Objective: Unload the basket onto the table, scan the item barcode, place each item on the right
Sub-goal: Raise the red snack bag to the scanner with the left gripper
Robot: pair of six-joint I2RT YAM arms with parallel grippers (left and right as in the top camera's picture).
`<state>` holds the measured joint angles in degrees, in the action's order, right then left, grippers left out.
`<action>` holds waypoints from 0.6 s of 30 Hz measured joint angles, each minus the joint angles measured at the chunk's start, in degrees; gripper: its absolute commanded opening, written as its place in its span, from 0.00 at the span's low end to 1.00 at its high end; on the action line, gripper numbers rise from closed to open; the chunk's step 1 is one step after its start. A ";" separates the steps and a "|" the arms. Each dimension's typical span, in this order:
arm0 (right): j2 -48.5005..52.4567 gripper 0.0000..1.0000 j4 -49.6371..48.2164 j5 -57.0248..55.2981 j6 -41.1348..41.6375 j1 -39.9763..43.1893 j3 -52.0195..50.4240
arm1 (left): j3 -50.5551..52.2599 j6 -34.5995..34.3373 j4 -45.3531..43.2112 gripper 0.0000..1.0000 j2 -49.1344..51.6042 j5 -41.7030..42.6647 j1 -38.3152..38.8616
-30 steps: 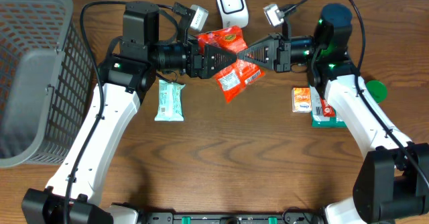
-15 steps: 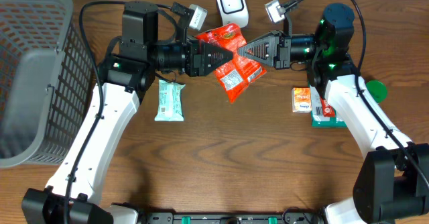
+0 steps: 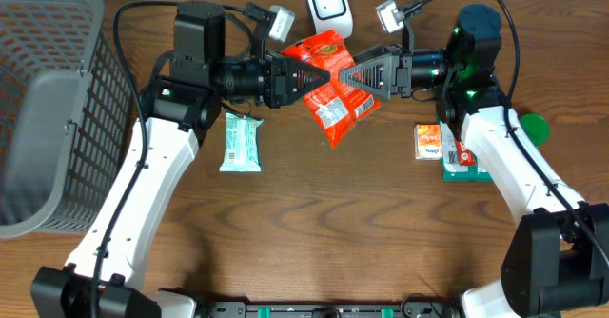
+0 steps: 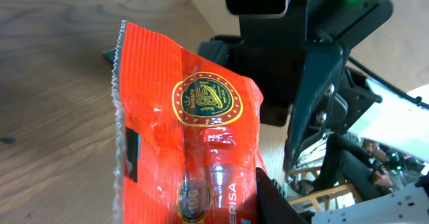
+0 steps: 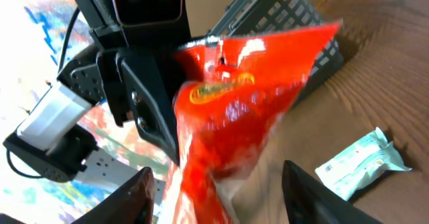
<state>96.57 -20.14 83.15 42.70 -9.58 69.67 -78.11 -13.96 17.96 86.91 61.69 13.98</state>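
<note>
Mid hand-over, by the look of it. Pinching red packet [image 3: 333, 99] with left gripper [image 3: 306, 74], aloft just in front of scanner [image 3: 329, 6]; right gripper [image 3: 350, 73] spread, not gripping. Next: back right arm off, tilt barcode toward scanner window

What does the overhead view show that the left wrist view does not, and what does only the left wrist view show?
Only overhead: the white scanner, the grey basket, and a teal packet lying on the table. Only the left wrist: the crimped seam of the red packet, and its gold emblem in fine detail. Both: the red packet, up off the table.
</note>
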 measured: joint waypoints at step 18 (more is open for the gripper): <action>-0.02 0.49 50.25 -23.39 -27.26 5.44 -2.58 | 0.00 -2.12 2.47 0.07 0.00 -1.07 -2.03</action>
<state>96.55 30.11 59.77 15.44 -4.14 67.09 -78.11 -16.08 20.43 86.91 60.62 11.94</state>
